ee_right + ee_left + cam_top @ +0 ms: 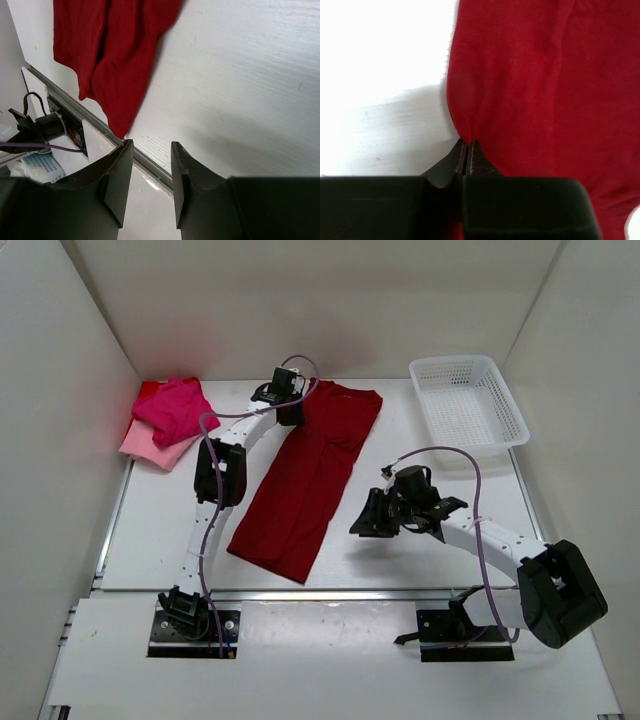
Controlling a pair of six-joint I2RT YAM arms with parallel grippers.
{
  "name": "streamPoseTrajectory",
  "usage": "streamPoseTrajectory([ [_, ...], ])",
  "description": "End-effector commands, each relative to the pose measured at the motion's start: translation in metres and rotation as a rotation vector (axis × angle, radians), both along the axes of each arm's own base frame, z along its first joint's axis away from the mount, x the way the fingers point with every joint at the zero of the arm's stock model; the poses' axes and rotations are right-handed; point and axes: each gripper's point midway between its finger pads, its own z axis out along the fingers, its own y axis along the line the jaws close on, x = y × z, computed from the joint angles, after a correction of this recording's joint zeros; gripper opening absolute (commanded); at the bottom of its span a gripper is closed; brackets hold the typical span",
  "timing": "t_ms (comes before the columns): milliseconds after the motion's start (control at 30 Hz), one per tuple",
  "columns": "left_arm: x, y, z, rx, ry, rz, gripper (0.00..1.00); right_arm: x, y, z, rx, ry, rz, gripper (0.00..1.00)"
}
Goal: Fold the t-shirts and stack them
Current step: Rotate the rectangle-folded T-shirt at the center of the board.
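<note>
The large dark crimson t-shirt (pixel 308 475) lies folded lengthwise in a long strip down the middle of the table. My left gripper (pixel 291 412) is at its far left top edge, shut on a pinch of its cloth (pixel 470 127). My right gripper (pixel 363 525) is open and empty, held just right of the shirt's lower part; the shirt's bottom corner (pixel 117 65) shows beyond its fingertips. The hot pink t-shirt (pixel 178 408) lies crumpled on the pale pink t-shirt (pixel 150 448) at the far left corner.
A white plastic mesh basket (pixel 467 400) stands at the far right corner. White walls close in the table on three sides. A metal rail (pixel 300 592) runs along the table's near edge.
</note>
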Motion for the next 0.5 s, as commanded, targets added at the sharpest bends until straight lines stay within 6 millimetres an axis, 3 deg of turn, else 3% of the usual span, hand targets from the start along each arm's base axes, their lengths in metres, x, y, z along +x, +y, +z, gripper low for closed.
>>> streamPoseTrajectory([
  [0, 0.007, 0.011, 0.014, -0.056, -0.001, 0.048, 0.00, -0.002, 0.005, 0.003, 0.009, -0.008, 0.039, 0.34],
  [133, 0.017, 0.060, 0.035, -0.082, -0.005, 0.202, 0.02, -0.008, 0.004, -0.004, -0.004, 0.008, 0.072, 0.41],
  [233, 0.010, 0.079, 0.052, -0.088, 0.000, 0.258, 0.27, -0.007, 0.009, -0.002, -0.001, -0.012, 0.079, 0.47],
  [300, 0.004, 0.079, 0.070, -0.054, -0.025, 0.245, 0.60, -0.005, 0.013, -0.003, 0.005, -0.010, 0.069, 0.51],
  [333, -0.002, 0.075, 0.082, -0.041, -0.042, 0.224, 0.69, -0.002, 0.016, -0.004, 0.009, -0.028, 0.064, 0.52],
  [400, -0.018, 0.077, 0.112, -0.049, -0.076, 0.211, 0.98, -0.008, 0.032, -0.009, 0.028, -0.013, 0.094, 0.52],
  [467, -0.035, 0.081, 0.124, -0.093, -0.067, 0.214, 0.98, -0.010, 0.047, -0.013, 0.032, -0.025, 0.101, 0.53],
])
